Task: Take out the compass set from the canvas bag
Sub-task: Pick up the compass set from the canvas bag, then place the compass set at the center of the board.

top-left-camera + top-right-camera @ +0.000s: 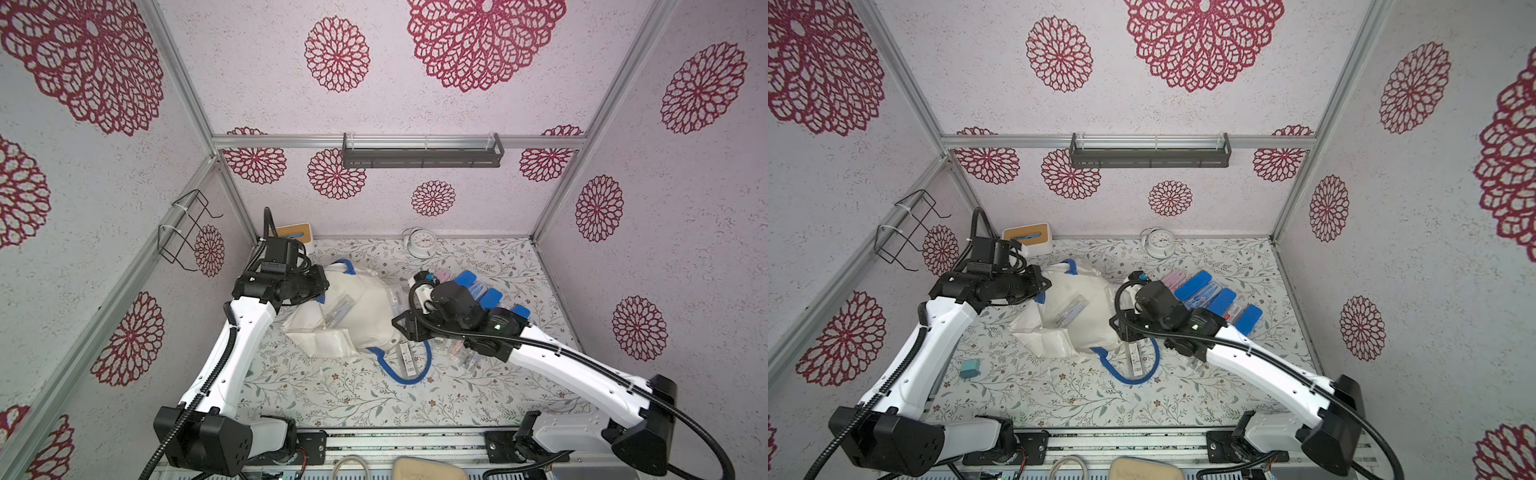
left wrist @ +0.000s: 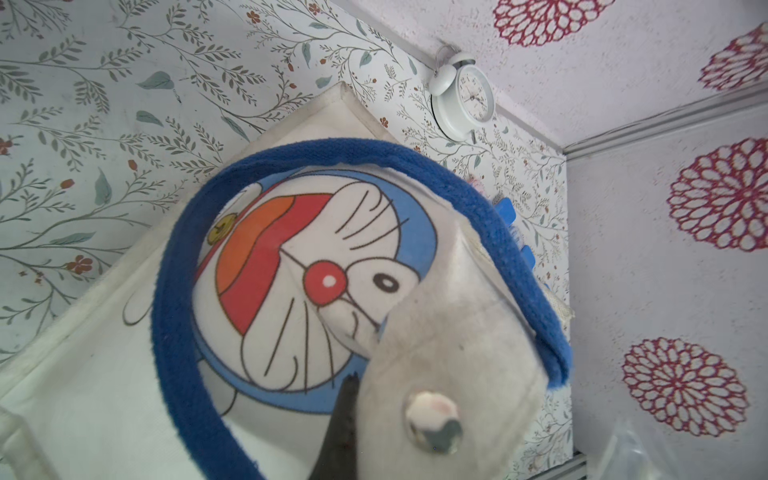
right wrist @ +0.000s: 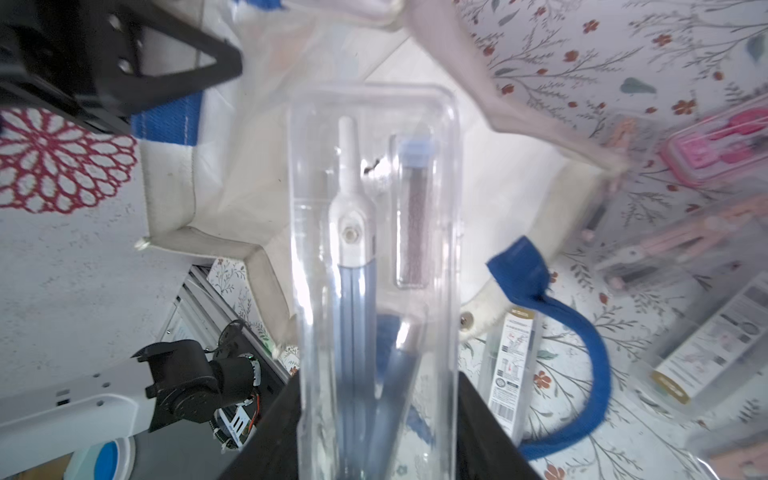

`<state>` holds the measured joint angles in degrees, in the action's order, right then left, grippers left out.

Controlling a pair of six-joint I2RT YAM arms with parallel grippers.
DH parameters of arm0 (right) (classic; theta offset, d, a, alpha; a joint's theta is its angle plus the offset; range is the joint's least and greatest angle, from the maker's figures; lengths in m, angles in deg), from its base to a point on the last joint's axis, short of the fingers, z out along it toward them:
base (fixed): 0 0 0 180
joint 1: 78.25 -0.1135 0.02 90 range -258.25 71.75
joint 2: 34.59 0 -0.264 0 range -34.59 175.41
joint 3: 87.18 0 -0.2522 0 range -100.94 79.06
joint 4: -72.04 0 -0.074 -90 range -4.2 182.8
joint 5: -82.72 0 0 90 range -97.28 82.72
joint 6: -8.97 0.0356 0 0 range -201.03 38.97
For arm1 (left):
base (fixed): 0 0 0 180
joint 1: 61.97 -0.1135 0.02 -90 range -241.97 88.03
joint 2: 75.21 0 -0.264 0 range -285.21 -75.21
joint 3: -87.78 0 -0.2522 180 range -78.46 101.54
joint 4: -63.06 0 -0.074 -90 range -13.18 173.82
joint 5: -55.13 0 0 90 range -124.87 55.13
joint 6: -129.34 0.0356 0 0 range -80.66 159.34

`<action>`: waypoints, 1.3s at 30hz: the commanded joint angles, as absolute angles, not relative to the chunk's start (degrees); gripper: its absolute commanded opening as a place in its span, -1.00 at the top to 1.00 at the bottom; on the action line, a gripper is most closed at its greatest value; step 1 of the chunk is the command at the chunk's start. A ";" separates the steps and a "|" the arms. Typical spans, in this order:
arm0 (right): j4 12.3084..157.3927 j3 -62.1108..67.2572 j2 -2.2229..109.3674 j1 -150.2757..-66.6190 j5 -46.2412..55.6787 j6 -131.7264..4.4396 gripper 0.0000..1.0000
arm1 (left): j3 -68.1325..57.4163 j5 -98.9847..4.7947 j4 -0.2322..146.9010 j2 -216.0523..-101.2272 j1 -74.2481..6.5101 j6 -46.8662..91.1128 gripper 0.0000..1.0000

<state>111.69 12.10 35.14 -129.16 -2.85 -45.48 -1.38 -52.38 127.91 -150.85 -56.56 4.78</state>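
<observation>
Within right gripper point(image 3: 378, 419), clear compass set point(image 3: 374, 199), one end out of frame.

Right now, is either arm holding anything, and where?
Left fingers pinch the canvas bag at its rim, by the snap button; right fingers clamp the compass case at one end.

Off-white canvas bag point(image 1: 370, 316), bright blue strap handles point(image 1: 401, 378), and a cartoon face point(image 2: 316, 270) in blue, red and orange. The compass set point(image 3: 374, 257): clear case, white-and-blue compass, perhaps reddish leads. Under it the bench point(image 1: 332, 399), pale with grey-green sprigs and small red flowers; walls point(image 1: 257, 83) pale, crimson rosettes
</observation>
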 commanded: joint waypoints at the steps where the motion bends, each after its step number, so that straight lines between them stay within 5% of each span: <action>1: 110.67 14.25 31.55 -122.41 -0.05 -45.05 0.46 | -2.61 -59.14 126.57 -152.16 -61.60 4.70 1.00; 12: 109.38 5.38 55.27 -110.42 8.85 -40.86 0.47 | -3.05 -68.46 125.71 -155.36 -71.85 5.93 1.00; 23: 116.54 -27.32 90.32 -109.23 9.41 -37.03 0.44 | -4.27 -70.82 126.75 -150.36 -68.97 10.12 1.00; 32: 121.79 -39.32 102.90 -109.16 10.19 -35.50 0.37 | -8.63 -68.44 127.77 -144.91 -65.58 10.74 1.00; 39: 120.01 -34.42 97.20 -109.01 8.94 -35.90 -0.22 | -9.38 -68.79 126.57 -145.00 -65.31 9.99 1.00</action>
